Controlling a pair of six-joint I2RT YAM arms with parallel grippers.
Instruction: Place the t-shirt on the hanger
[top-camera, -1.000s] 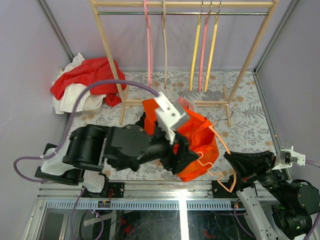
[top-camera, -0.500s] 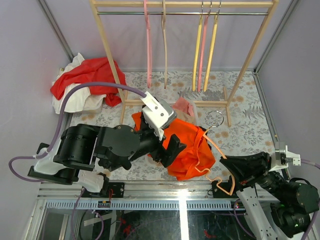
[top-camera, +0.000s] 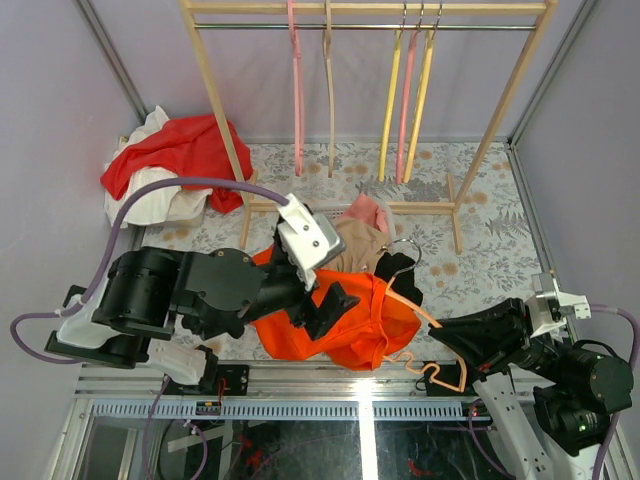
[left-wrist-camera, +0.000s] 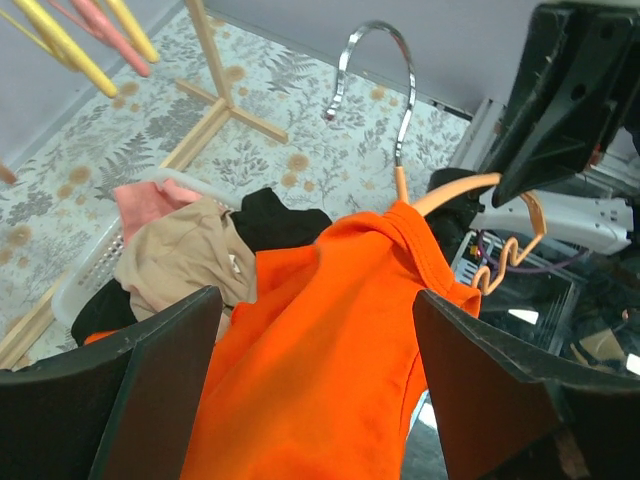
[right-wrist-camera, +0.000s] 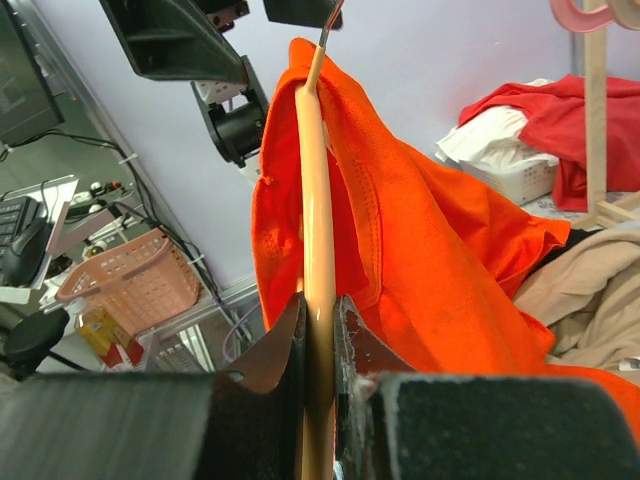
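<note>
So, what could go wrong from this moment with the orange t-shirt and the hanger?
1. The left tool stands open above the t-shirt, so no tool holds the cloth; it may slide off the hanger.
2. The right tool pinches only one thin arm of the hanger, so the shirt's weight may twist it in the grip.
3. The shirt hangs close to the basket of clothes and might snag there.

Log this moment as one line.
left gripper: open, over t-shirt | right gripper: shut on hanger | state: collar on hanger, one hanger arm bare
</note>
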